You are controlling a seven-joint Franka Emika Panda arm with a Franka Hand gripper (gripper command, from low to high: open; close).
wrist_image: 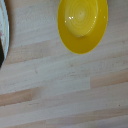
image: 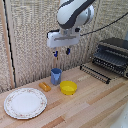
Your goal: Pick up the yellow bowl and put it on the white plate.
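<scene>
The yellow vessel (image: 68,88), a small shallow yellow bowl, sits upright on the wooden table near the middle; in the wrist view the yellow vessel (wrist_image: 82,24) is seen from above, empty. The white plating (image: 25,103), a large round plate with a patterned rim, lies at the exterior view's left front; a sliver of its rim (wrist_image: 2,30) shows in the wrist view. My gripper (image: 61,51) hangs high above the table, over bare table in front of and slightly to the exterior view's left of the bowl. Its two blue-tipped fingers stand apart with nothing between them.
A blue cup (image: 56,76) stands just behind and to the exterior view's left of the bowl. A small orange oblong piece (image: 45,86) lies between the cup and the plate. A dark toaster oven (image: 113,55) with its door open sits at the back right.
</scene>
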